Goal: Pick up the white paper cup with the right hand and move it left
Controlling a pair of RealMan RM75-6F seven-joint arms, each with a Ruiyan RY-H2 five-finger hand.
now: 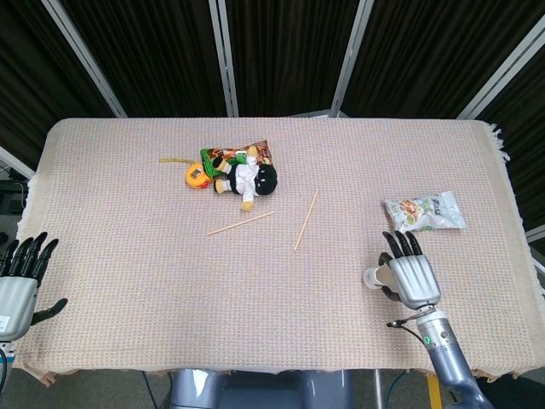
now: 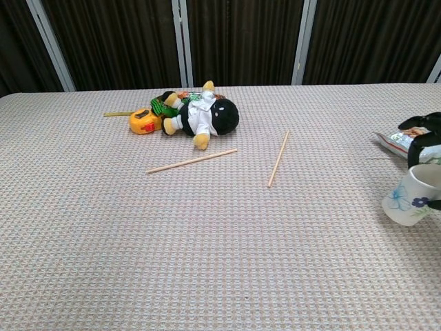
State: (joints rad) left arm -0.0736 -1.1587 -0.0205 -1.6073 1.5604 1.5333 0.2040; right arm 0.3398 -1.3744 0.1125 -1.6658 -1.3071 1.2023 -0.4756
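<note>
Right hand grips the white paper cup, fingers wrapped round its wall; cup tilted, base toward the left, at the table's near right, just in front of the snack packet. Left hand at the near-left table edge, fingers apart, holding nothing. Mid-table: plush toy, orange tape measure, two wooden sticks.

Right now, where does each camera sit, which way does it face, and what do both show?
Head view: high over the near edge, looking down on the beige woven tablecloth; left hand and right hand show.
Chest view: low at the near edge, facing the dark curtains; only right-hand fingers show.
Shared: tilted white paper cup, black plush toy, two wooden sticks.
</note>
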